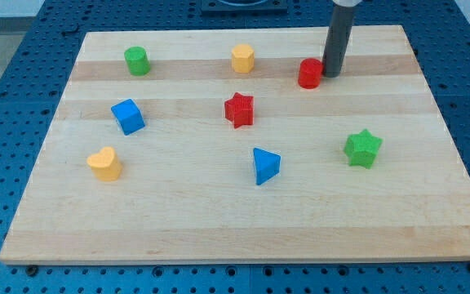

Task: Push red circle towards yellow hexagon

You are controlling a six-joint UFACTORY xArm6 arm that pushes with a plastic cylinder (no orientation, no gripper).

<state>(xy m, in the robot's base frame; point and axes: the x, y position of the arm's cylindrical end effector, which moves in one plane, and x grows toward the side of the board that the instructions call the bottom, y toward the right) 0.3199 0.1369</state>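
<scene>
The red circle (309, 73) stands on the wooden board near the view's top, right of centre. The yellow hexagon (243, 59) stands to its left, nearly two blocks' widths of bare board between them and slightly higher in the view. My tip (331, 74) comes down from the view's top and rests right against the red circle's right side, on the side away from the yellow hexagon.
A green cylinder (137, 61) is at the top left. A red star (239, 109) is below the hexagon. A blue cube (128, 116), a yellow heart (104, 163), a blue triangle (265, 166) and a green star (362, 149) lie lower on the board (431, 220).
</scene>
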